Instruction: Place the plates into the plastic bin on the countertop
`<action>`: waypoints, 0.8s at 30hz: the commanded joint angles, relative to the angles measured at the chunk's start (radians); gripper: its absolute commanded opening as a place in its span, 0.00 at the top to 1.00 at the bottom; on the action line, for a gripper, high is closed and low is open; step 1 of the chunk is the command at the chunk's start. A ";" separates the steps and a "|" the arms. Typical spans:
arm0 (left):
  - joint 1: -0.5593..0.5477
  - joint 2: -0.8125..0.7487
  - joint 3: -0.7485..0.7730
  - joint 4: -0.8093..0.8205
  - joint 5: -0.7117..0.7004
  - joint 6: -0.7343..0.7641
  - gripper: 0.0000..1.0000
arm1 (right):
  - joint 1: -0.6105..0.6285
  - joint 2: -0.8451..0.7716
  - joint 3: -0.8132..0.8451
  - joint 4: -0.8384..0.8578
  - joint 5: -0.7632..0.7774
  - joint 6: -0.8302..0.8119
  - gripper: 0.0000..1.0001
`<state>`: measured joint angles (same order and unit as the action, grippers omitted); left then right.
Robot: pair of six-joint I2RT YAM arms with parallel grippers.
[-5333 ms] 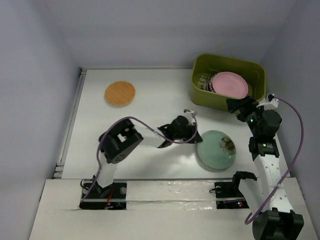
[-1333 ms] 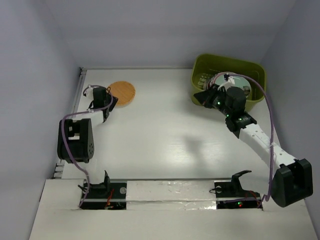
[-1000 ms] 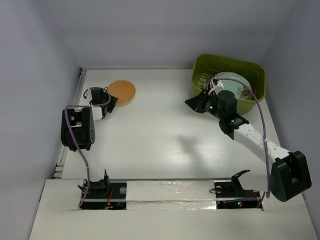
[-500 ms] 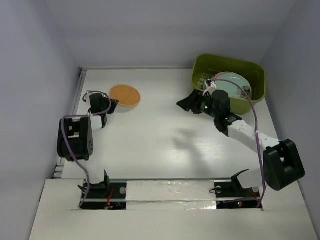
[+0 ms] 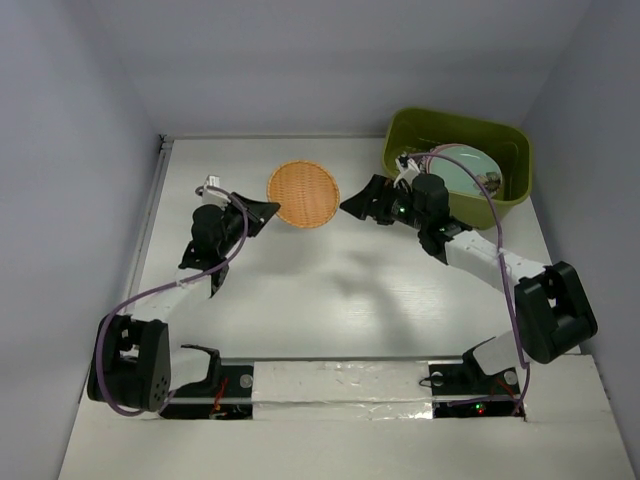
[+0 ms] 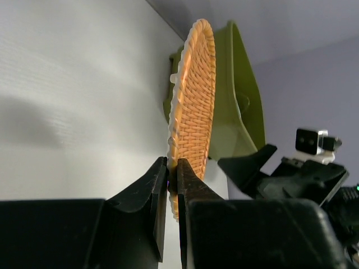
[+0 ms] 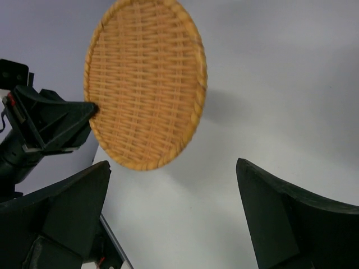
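Note:
A wood-tan woven plate (image 5: 303, 194) hangs above the white countertop (image 5: 300, 300), face up. My left gripper (image 5: 270, 209) is shut on its left rim. In the left wrist view the plate (image 6: 193, 95) is edge-on and the jaws (image 6: 173, 174) pinch its rim. My right gripper (image 5: 352, 201) is open and empty just right of the plate, pointing at it. In the right wrist view the plate (image 7: 146, 84) sits above and left of the wide gap between my right gripper's fingers (image 7: 173, 168). The olive-green plastic bin (image 5: 404, 190) stands at the back right with a mint green plate (image 5: 462, 168) leaning inside.
A metal rail (image 5: 150, 230) runs along the countertop's left edge. Grey walls close in the back and both sides. The bin (image 6: 241, 112) stands behind the plate in the left wrist view. The left gripper (image 7: 56, 123) shows in the right wrist view.
My left gripper has lifted the tan plate off the countertop and carried it right. My right gripper has moved left from the bin toward the plate.

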<state>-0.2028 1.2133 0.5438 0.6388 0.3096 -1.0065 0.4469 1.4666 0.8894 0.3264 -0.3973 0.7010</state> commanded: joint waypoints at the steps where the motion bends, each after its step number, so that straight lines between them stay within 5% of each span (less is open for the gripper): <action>1: -0.010 -0.061 -0.033 0.100 0.098 -0.013 1.00 | 0.009 -0.022 0.055 0.036 0.015 0.003 0.00; 12: -0.030 -0.162 -0.082 0.246 0.304 -0.081 1.00 | 0.009 0.003 0.071 0.051 -0.012 0.054 0.05; 14: -0.030 -0.178 -0.087 0.245 0.325 -0.078 1.00 | 0.009 0.003 0.066 0.088 -0.060 0.083 0.34; 15: -0.030 -0.182 -0.087 0.231 0.333 -0.075 1.00 | 0.009 -0.003 0.065 0.089 -0.051 0.089 0.58; 16: -0.030 -0.198 -0.081 0.211 0.336 -0.069 0.94 | 0.009 -0.026 0.063 0.092 -0.031 0.094 0.92; 17: -0.030 -0.210 -0.076 0.182 0.324 -0.046 0.76 | 0.009 -0.040 0.063 0.085 -0.015 0.097 1.00; 20: -0.030 -0.282 -0.053 0.030 0.284 0.018 0.49 | -0.028 -0.100 0.083 0.036 0.044 0.095 1.00; 24: -0.030 -0.412 -0.005 -0.262 0.197 0.216 0.36 | -0.167 -0.155 0.152 -0.068 0.069 0.074 1.00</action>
<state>-0.2302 0.8871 0.4702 0.5243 0.5507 -0.9485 0.3717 1.3750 0.9524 0.2741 -0.3988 0.7906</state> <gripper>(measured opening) 0.623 0.123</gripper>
